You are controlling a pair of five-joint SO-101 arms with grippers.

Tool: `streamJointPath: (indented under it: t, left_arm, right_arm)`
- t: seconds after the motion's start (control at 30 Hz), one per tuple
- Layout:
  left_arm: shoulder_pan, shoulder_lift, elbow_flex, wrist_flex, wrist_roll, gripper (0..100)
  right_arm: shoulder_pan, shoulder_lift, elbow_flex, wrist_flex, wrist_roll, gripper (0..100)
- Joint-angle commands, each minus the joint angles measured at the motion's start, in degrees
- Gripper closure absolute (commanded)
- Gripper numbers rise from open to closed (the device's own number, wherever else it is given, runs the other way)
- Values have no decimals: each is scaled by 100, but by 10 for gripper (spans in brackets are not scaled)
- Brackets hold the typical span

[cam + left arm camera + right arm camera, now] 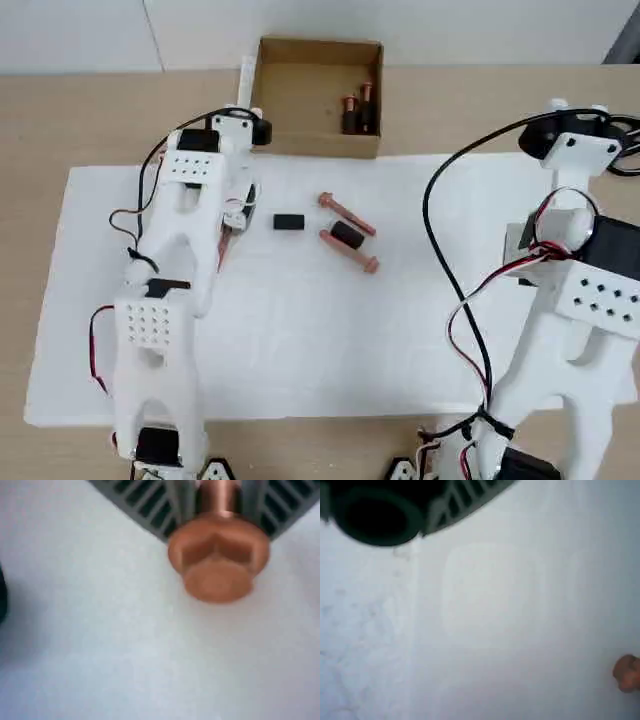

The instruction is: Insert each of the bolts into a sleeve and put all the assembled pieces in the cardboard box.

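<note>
My left gripper (217,500) is shut on a copper bolt (217,560), whose hex head points at the wrist camera just above the white mat. In the high view this gripper (236,215) hangs left of a loose black sleeve (289,222). Two more bolts (347,215) (352,250) lie mid-mat with another sleeve (347,235) between them. My right gripper (395,500) is shut on a black sleeve (375,515) over the mat's right part; a bolt end (627,672) shows farther off. The cardboard box (300,95) at the back holds assembled pieces (358,112).
The white mat (300,340) covers most of the wooden table. The right arm (580,300) stands over the mat's right edge, with black and red cables (450,250) looping beside it. The box touches the mat's far edge.
</note>
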Motion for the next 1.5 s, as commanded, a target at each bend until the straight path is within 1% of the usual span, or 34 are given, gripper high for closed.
streamJointPath:
  t: [0.0,0.13,0.3,0.43,0.57,0.67,0.73,0.87,1.0,1.1,1.2,1.47]
  left_arm:
    - [-35,-281,-523,484,18,993]
    - [-26,-756,-892,730,18,994]
    - [-26,-1609,-558,730,26,994]
    - [-26,-2391,-180,730,26,994]
    - [-35,-3174,312,730,26,994]
    - [-35,-3692,620,730,26,994]
    - [-26,-4000,787,730,26,994]
    - [114,-4492,1209,730,18,994]
    - [501,-4932,1798,712,9,994]
    - [730,-5231,2193,246,35,994]
    - [897,-5618,2466,-202,448,994]
    - [1196,-6716,3319,-1081,1451,994]
  right_arm:
    - [-48,-233,-35,-84,-44,995]
    - [-66,-242,-53,-84,-9,994]
    - [-576,-365,-53,-22,-18,995]
    - [-936,-1121,-26,22,0,995]
    - [-1516,-1982,158,31,0,995]
    - [-1974,-2642,695,-48,0,995]
    - [-2105,-3090,1099,-198,0,995]
    - [-2123,-3837,2013,-857,0,995]
    - [-2132,-4198,3235,-2097,0,995]
    - [-2132,-4224,3974,-2774,-18,995]
    - [-2176,-4277,4510,-3284,-53,995]
    - [-3064,-4277,5301,-4488,-53,993]
